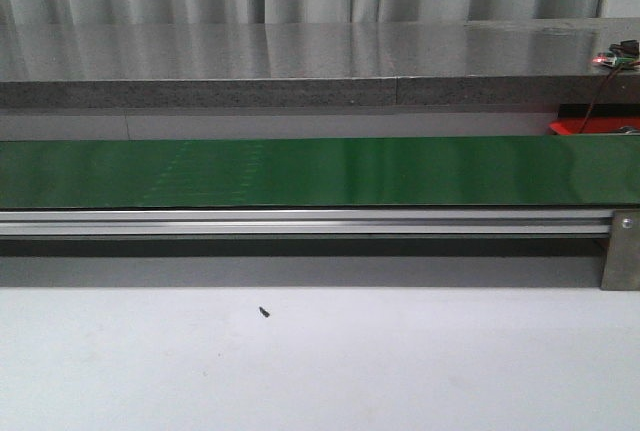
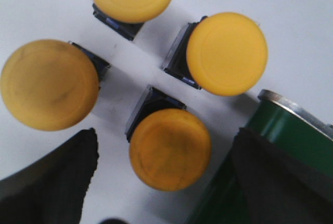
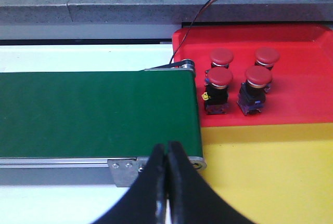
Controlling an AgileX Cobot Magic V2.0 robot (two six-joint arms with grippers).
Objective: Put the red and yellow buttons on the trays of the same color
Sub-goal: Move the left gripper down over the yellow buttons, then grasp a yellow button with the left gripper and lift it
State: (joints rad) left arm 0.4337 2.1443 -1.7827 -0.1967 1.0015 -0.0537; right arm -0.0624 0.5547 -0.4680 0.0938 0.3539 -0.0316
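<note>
**Buttons sorted at both ends of the belt**

Four yellow buttons [image 2: 169, 148] stand on the white desk [image 2: 41, 11] beside the green conveyor belt [image 2: 283, 130]; the left tool [image 2: 164, 182] is spread wide around the nearest one. Four red buttons [image 3: 218, 81] sit on the red tray [image 3: 302, 83], with the yellow tray [image 3: 270, 167] bare just beside it. The right tool [image 3: 167, 154] is clenched on nothing over the belt's end.

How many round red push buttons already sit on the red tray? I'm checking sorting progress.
4. On the red plastic tray: two round red push buttons at the back, two in front, beside the green conveyor belt. More could be outside the view.
</note>
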